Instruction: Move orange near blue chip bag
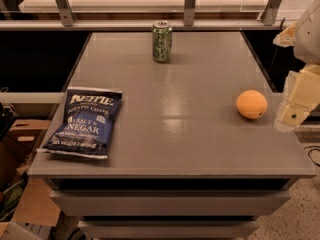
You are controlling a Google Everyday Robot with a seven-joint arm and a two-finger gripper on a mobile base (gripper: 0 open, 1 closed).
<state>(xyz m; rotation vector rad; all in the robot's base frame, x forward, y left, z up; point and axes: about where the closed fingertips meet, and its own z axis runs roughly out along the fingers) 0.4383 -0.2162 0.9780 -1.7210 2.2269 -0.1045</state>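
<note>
Grey table (175, 149) in a dim room; a green soda can (162, 41) stood at its far edge. The orange (251, 104) lay near the right edge, well apart from the blue chip bag (86, 122) at front left. The gripper (294, 109) hung just beside the orange, fully open; a sound grasp would likely centre over the fruit.

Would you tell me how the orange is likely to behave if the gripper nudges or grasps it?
The orange is round and sits free on the flat table, so a nudge would probably roll it. Its matte skin likely grips fairly well. The gripper hangs beside it at the table's edge.
</note>
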